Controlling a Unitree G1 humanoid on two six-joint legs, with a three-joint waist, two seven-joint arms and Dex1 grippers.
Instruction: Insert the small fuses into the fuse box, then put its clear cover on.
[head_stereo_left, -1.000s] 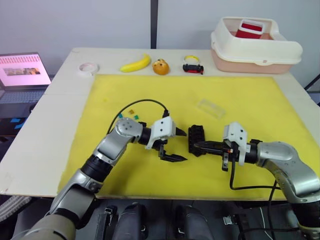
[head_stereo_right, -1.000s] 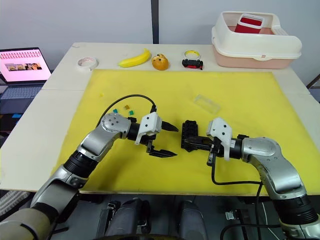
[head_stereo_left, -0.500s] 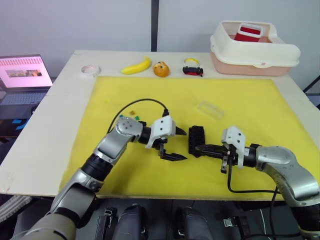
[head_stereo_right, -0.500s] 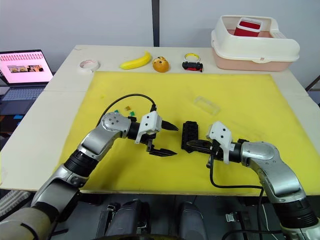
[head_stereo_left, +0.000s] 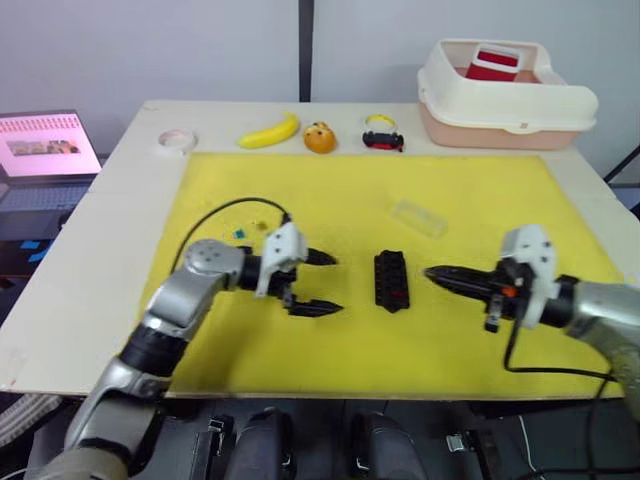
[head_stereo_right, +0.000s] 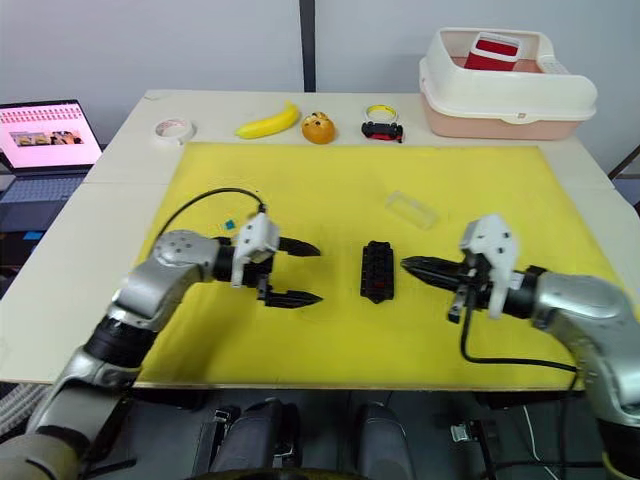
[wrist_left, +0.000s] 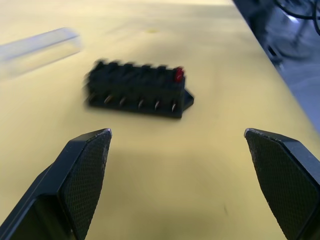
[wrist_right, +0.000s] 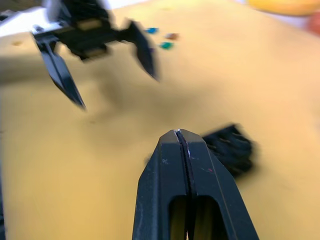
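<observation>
Sitting between my two grippers, the fuse box (head_stereo_left: 391, 280) has one red fuse in. My left gripper (head_stereo_left: 313, 283) is spread wide; my right gripper (head_stereo_left: 438, 275) is pinched together, holding nothing. Next I should fetch the small fuses (head_stereo_left: 239, 233) behind my left arm.

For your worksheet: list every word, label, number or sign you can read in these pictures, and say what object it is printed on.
None can be read.
Laptop screen: a pink page with rows of marks, too small to read.
Fuse box, clear cover, red container in the cream bin: no lettering visible.
</observation>
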